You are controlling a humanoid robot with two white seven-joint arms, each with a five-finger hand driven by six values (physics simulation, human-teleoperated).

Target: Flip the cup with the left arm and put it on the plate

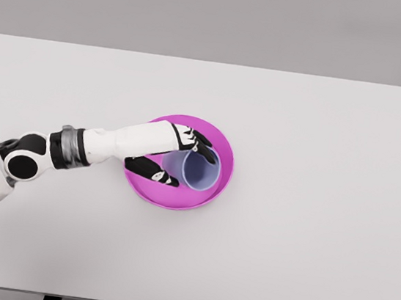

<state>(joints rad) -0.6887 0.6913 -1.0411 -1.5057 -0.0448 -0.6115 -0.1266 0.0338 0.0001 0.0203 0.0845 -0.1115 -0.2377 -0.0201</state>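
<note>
1. The left arm enters from the surface's (303, 267) left edge, nearer the front than the back, and reaches toward the middle. No right arm shows, so the left robot hand (173, 160) is the only one near the task's things.

2. The left robot hand is over the plate (213, 196), its fingers curled around the cup (194, 168). Dark fingertips show above the cup and below it, so it is holding the cup from the side.

3. The cup is over the plate, right of the plate's middle, just right of the palm. Its rim faces mostly up toward the camera and a little right, so the long axis looks tilted, with the base toward the hand. Whether the base touches the plate I cannot tell.

4. The plate lies a little left of the surface's centre, well away from every edge.

5. Judgement: the flip seems still under way. What remains turns on bringing the axis upright, then lowering the cup onto the plate and opening the fingers. A tilted release could tip it.
</note>
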